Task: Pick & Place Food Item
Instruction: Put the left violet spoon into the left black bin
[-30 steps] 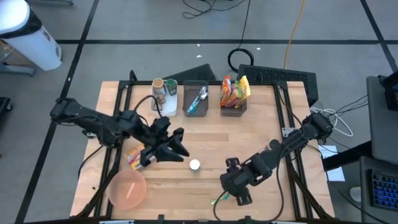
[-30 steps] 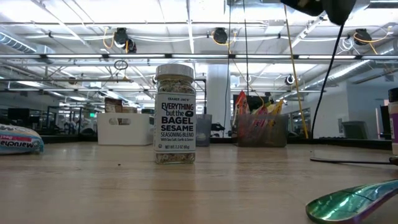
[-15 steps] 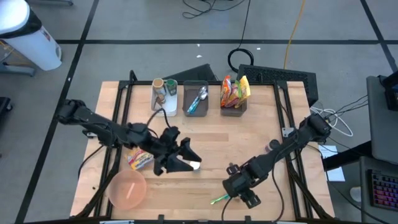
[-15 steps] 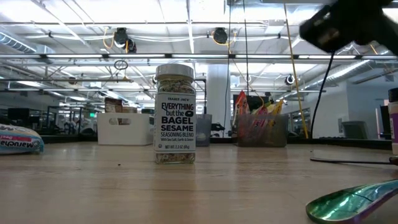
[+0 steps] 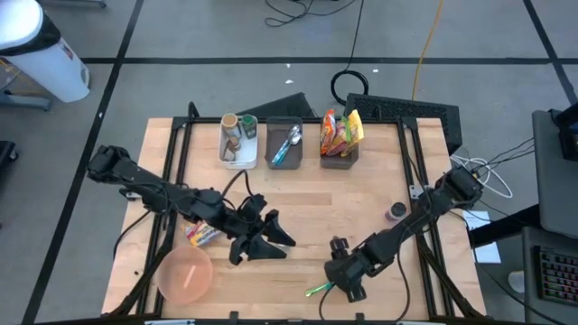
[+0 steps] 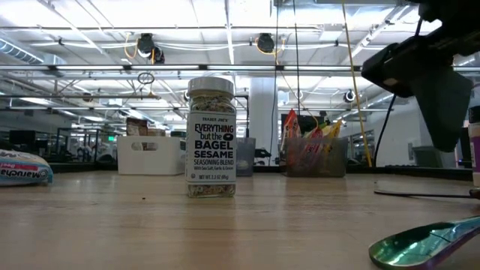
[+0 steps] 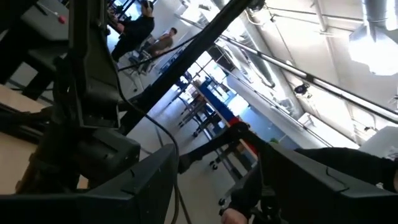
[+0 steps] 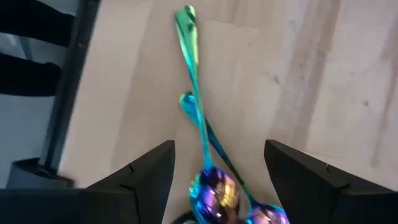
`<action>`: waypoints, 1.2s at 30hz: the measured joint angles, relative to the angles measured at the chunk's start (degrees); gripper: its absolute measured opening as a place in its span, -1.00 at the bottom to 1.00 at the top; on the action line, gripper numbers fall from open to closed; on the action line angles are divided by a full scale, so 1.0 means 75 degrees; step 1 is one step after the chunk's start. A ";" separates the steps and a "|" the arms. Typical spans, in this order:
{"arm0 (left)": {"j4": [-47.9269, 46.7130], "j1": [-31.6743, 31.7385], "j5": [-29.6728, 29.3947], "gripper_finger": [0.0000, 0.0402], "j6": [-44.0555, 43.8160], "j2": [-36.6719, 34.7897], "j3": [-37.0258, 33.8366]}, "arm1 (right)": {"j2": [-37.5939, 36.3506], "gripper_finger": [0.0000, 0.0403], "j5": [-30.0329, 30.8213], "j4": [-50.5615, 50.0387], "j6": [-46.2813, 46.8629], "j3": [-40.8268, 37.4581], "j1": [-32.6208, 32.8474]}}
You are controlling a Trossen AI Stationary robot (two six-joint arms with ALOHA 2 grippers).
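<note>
Where the jar stands: seasoning jar [image 6: 211,139] upright on the wooden table [image 5: 361,199], mid-table; in the low view nothing touches it.
Left gripper: left gripper [image 5: 264,244] high over the table's middle, covering the jar's spot in the high view.
Left pincer: fingers [image 7: 124,186] spread, nothing gripped between them.
Right gripper: right gripper [image 5: 348,287] near the front edge, directly over two iridescent spoons [image 8: 199,124].
Right pincer: spread, spoons lying on the wood between the fingers, not gripped.
Nearby items: ramen packet [image 5: 200,233] just beside the left gripper; pink bowl [image 5: 185,275] at the front-left corner.
</note>
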 joint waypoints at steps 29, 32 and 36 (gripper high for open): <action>-0.0606 0.0013 0.0055 0.27 -0.0187 -0.0009 -0.0002 | 0.0503 0.07 0.0419 0.1129 -0.0239 -0.0442 0.0245; -0.0596 0.0015 0.0055 0.27 -0.0188 -0.0012 -0.0003 | 0.0500 0.05 0.0623 0.1013 -0.0359 -0.0437 0.0243; -0.0597 0.0015 0.0055 0.27 -0.0194 -0.0012 0.0000 | 0.0498 -0.05 0.0813 0.0932 -0.0392 -0.0442 0.0262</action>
